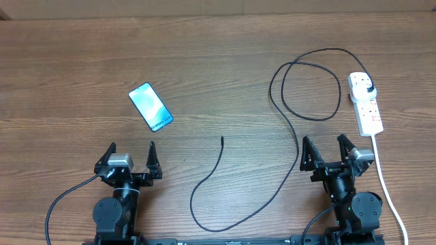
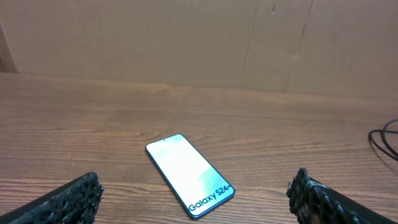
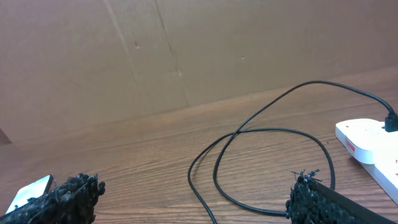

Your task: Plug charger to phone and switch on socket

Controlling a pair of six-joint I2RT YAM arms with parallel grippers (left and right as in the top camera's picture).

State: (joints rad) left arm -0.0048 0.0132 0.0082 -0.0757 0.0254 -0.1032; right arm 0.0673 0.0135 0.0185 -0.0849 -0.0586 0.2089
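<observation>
Left gripper (image 1: 131, 151) and right gripper (image 1: 323, 144) sit released at bench (image 1: 68, 68) near edge; we judge little done: charger (image 1: 338, 95) plugged into socket (image 1: 366, 109) at right, its tip (image 1: 222, 141) loose mid-bench, well apart from phone (image 1: 150, 107) at left.

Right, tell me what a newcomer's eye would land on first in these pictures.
The phone, its light-blue screen lit, lies alone on the wooden table ahead of the left gripper. The black charger loops and trails across the right half, plugged into the white socket at the far right, its connector tip lying free mid-table.
</observation>
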